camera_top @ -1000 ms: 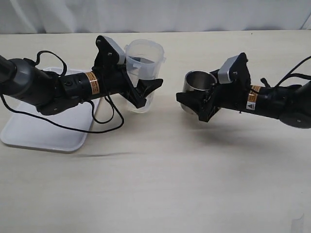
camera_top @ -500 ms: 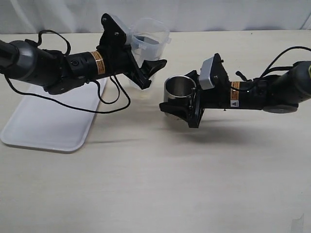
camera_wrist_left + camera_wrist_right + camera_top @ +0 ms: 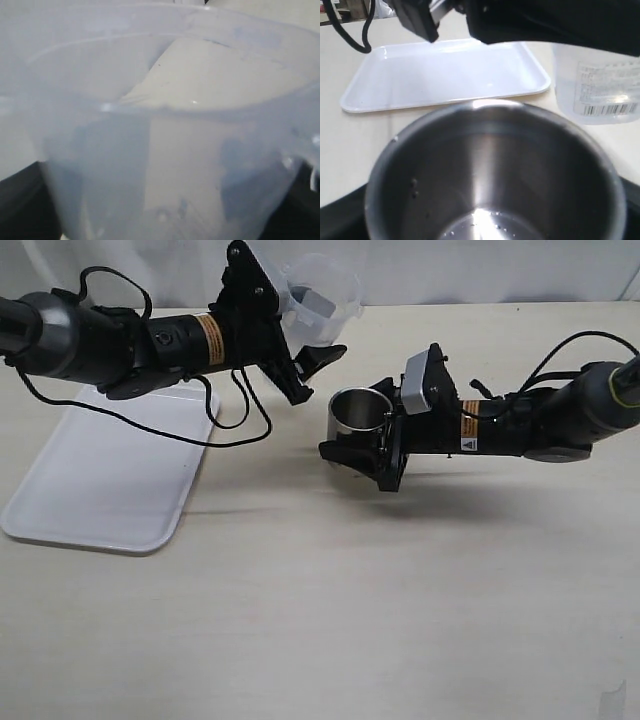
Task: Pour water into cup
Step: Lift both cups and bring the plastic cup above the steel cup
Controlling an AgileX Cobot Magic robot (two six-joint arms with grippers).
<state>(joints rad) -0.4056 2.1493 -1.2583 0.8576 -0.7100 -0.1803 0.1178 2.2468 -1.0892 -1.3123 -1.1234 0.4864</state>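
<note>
My left gripper [image 3: 312,340] is shut on a translucent plastic beaker [image 3: 322,295], held in the air near the back of the table and tipped a little. The beaker [image 3: 165,125] fills the left wrist view, with dark fingers [image 3: 20,205] at its sides. My right gripper [image 3: 360,448] is shut on the cup [image 3: 358,412], a short brushed-steel cylinder held upright just below and to the right of the beaker. In the right wrist view the cup [image 3: 490,165] opens toward the camera with a few droplets on its shiny bottom. The beaker [image 3: 597,85] hangs beyond its rim. The water is too clear to make out.
A white rectangular tray [image 3: 100,485] lies on the left of the pale wooden table, under the left arm; the same tray [image 3: 445,75] shows beyond the cup. Black cables [image 3: 235,425] hang from the left arm over the tray's edge.
The left arm has lifted the beaker up and to the right. The right arm has carried the cup to the left, closer to the beaker.
</note>
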